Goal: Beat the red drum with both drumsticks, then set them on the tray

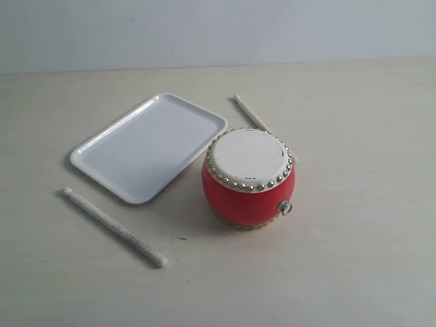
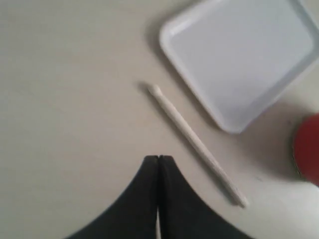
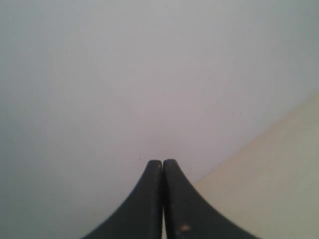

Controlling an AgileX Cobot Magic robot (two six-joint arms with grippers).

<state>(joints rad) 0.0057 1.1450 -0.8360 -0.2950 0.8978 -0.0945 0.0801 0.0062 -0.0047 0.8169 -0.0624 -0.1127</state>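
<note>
The red drum (image 1: pixel 248 178) with a cream skin and silver studs stands mid-table. Left of it lies the empty white tray (image 1: pixel 150 146). One pale drumstick (image 1: pixel 113 226) rests on the table in front of the tray; a second drumstick (image 1: pixel 250 114) lies behind the drum, partly hidden by it. Neither arm shows in the exterior view. In the left wrist view my left gripper (image 2: pixel 158 158) is shut and empty above the table, short of the drumstick (image 2: pixel 195 143), with the tray (image 2: pixel 239 55) and the drum's edge (image 2: pixel 306 148) beyond. My right gripper (image 3: pixel 162 162) is shut, empty, facing a grey wall.
The beige tabletop (image 1: pixel 354 259) stretches around the objects, with a pale grey wall (image 1: pixel 218 30) behind its far edge. In the right wrist view only the wall and a corner of the table (image 3: pixel 279 179) appear.
</note>
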